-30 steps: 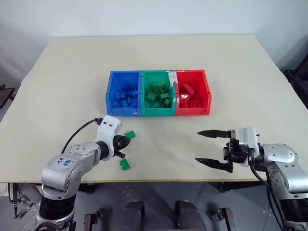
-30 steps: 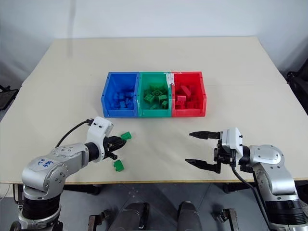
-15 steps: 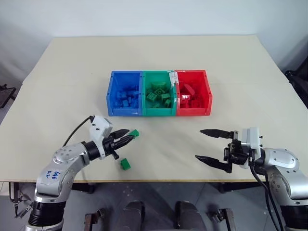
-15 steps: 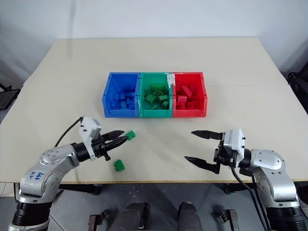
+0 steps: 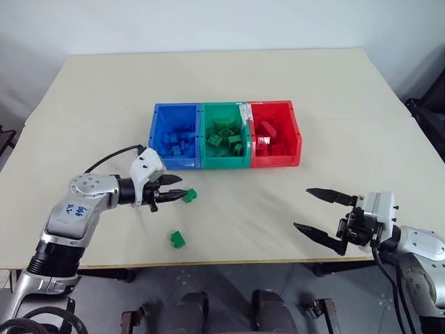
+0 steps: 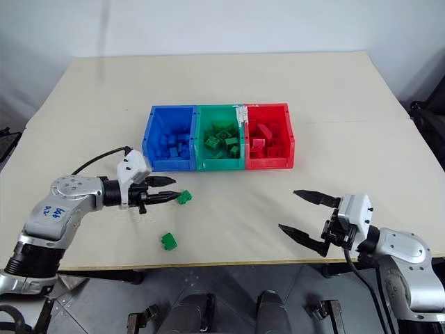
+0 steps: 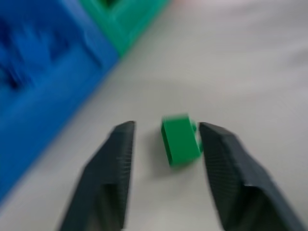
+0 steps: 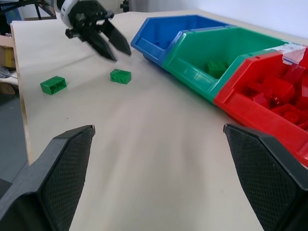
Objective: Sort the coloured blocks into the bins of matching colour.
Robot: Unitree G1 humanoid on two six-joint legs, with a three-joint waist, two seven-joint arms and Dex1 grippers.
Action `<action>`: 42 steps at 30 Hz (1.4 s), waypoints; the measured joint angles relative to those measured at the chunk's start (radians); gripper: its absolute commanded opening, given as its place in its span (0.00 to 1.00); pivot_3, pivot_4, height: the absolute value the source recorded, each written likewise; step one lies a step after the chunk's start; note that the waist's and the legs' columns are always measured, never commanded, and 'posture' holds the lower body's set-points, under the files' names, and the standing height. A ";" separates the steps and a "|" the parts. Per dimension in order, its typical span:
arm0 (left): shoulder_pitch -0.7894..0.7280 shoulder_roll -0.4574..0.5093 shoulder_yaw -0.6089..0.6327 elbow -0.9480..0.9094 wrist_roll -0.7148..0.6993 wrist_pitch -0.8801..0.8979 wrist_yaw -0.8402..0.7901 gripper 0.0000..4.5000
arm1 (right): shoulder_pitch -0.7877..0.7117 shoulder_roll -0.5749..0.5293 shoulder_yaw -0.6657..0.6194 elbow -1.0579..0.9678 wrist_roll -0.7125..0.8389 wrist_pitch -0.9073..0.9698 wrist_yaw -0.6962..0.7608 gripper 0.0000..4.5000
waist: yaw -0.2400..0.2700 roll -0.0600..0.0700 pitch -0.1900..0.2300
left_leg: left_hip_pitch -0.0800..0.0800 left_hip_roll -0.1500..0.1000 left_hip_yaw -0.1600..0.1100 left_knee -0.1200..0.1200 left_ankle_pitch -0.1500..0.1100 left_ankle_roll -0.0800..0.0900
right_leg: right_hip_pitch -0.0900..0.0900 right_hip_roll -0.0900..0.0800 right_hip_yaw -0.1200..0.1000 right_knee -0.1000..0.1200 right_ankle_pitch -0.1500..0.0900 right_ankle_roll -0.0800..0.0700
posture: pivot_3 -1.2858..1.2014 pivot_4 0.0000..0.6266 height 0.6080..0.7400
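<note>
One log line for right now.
left gripper: open, green block at its tips | right gripper: open, empty | second green block: on table

Handwritten blue marking on the left arm's grey shell [image 5: 72,209], too small and slanted to read with confidence. A white label on the rim between the green bin [image 5: 224,161] and the red bin [image 5: 274,162]; its print cannot be made out.

Blue bin [image 5: 156,136], green bin [image 5: 224,163], red bin [image 5: 295,136]; green blocks [image 5: 178,240] on beige table [image 5: 348,90].
</note>
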State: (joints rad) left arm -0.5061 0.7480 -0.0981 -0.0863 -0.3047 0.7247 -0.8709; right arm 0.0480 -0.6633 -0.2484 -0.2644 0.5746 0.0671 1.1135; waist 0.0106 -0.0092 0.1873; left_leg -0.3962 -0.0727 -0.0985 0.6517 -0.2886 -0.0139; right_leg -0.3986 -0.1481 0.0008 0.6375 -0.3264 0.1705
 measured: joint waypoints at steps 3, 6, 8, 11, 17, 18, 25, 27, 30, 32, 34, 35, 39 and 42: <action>-0.042 0.000 -0.016 -0.044 0.004 0.140 0.050 0.72 | -0.029 -0.002 0.000 -0.001 0.004 0.001 0.001 1.00 | 0.001 0.000 0.000 | 0.000 0.000 0.000 0.000 0.000 0.000 | 0.000 0.000 0.000 0.000 0.000 0.000 | 0.52 0.24 1.00; -0.072 -0.001 -0.039 -0.107 -0.003 0.275 0.082 0.72 | -0.043 -0.011 0.000 -0.001 0.006 0.002 0.002 1.00 | 0.001 0.000 0.000 | 0.000 0.000 -0.001 -0.001 0.000 0.000 | 0.000 0.000 0.000 0.000 0.000 0.000 | 0.52 0.24 1.00; -0.075 -0.002 -0.050 -0.137 -0.005 0.338 0.102 0.72 | -0.043 -0.012 0.000 -0.001 0.006 0.003 0.003 1.00 | 0.000 0.000 0.000 | 0.000 0.000 -0.001 -0.001 0.000 0.000 | 0.000 0.000 0.000 0.000 0.000 0.000 | 0.52 0.24 1.00; -0.074 -0.022 -0.078 -0.159 -0.002 0.385 0.133 0.72 | -0.044 -0.012 0.000 -0.001 0.006 0.004 0.003 1.00 | 0.001 0.000 0.000 | 0.000 0.000 -0.001 0.000 0.000 0.000 | 0.000 0.000 0.000 0.000 0.000 0.000 | 0.52 0.24 1.00; -0.063 -0.024 -0.114 -0.179 0.015 0.385 0.172 0.64 | -0.044 -0.012 0.005 -0.002 0.006 0.004 -0.001 1.00 | 0.002 0.000 0.000 | 0.000 0.000 -0.001 -0.001 0.000 0.000 | 0.001 0.000 0.000 -0.001 0.000 0.000 | 0.52 0.24 1.00; -0.062 -0.028 -0.114 -0.178 0.015 0.384 0.178 0.60 | -0.044 -0.011 0.005 -0.003 0.006 0.004 -0.003 1.00 | 0.002 0.000 0.000 | 0.000 0.000 -0.001 0.000 0.000 0.000 | 0.001 0.000 0.000 -0.001 0.000 0.000 | 0.52 0.24 1.00; -0.052 -0.048 -0.111 -0.141 0.029 0.329 0.192 0.21 | -0.041 -0.011 0.006 -0.009 0.006 0.004 -0.009 1.00 | 0.009 0.000 0.000 | 0.004 0.000 0.000 -0.001 0.000 0.000 | 0.005 0.000 0.000 -0.002 0.000 0.000 | 0.52 0.24 1.00; -0.043 -0.048 -0.109 -0.135 0.030 0.297 0.184 0.21 | -0.038 -0.011 0.006 -0.011 0.006 0.003 -0.010 1.00 | 0.011 0.000 0.000 | 0.006 0.000 0.000 -0.002 0.000 0.000 | 0.006 0.000 0.000 -0.003 0.000 0.000 | 0.52 0.24 1.00; -0.018 -0.065 -0.091 -0.111 0.021 0.223 0.154 0.21 | -0.024 -0.011 0.006 -0.017 0.006 0.004 -0.018 1.00 | 0.013 0.000 0.000 | 0.006 0.000 0.000 -0.001 0.000 0.000 | 0.006 0.000 0.000 -0.005 0.000 0.000 | 0.52 0.24 1.00; 0.009 -0.078 -0.075 -0.088 -0.005 0.149 0.103 0.21 | -0.015 -0.005 0.005 -0.034 0.006 0.004 -0.030 1.00 | 0.013 0.000 0.000 | 0.005 0.000 0.000 -0.001 0.000 0.000 | 0.006 0.000 0.000 -0.008 0.000 0.000 | 0.52 0.24 1.00; 0.011 -0.078 -0.063 -0.064 -0.021 0.070 0.044 0.21 | -0.004 0.001 0.004 -0.047 0.008 0.004 -0.045 1.00 | 0.013 0.000 0.000 | 0.005 0.000 0.000 -0.001 0.000 0.000 | 0.006 0.000 0.000 -0.008 0.000 0.000 | 0.52 0.24 1.00; 0.009 -0.076 -0.050 -0.053 -0.027 0.028 0.017 0.21 | 0.003 0.004 0.004 -0.052 0.010 0.004 -0.052 1.00 | 0.013 0.000 0.000 | 0.005 0.000 0.000 -0.001 0.000 0.000 | 0.006 0.000 0.000 -0.008 0.000 0.000 | 0.52 0.24 1.00; -0.100 -0.109 0.002 0.042 -0.053 -0.098 -0.064 0.21 | 0.029 0.011 -0.038 -0.058 0.030 0.009 -0.097 1.00 | 0.019 0.000 0.000 | 0.005 -0.001 0.000 0.000 0.000 0.000 | 0.007 0.000 -0.001 -0.009 0.001 0.001 | 0.52 0.24 1.00; -0.264 -0.224 0.007 0.181 -0.042 -0.187 -0.053 0.21 | 0.038 0.032 -0.117 -0.062 0.063 0.021 -0.163 1.00 | 0.026 -0.001 0.000 | 0.005 -0.001 0.000 0.001 0.000 0.001 | 0.008 0.000 -0.001 -0.010 0.001 0.002 | 0.52 0.24 1.00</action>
State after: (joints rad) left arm -0.7696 0.5240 -0.0906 0.0949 -0.3463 0.5377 -0.9238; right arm 0.0859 -0.6309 -0.3654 -0.3259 0.6378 0.0885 0.9508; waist 0.0365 -0.0101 0.1873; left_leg -0.3912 -0.0738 -0.0988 0.6524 -0.2885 -0.0132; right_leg -0.3903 -0.1485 -0.0002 0.6279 -0.3251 0.1729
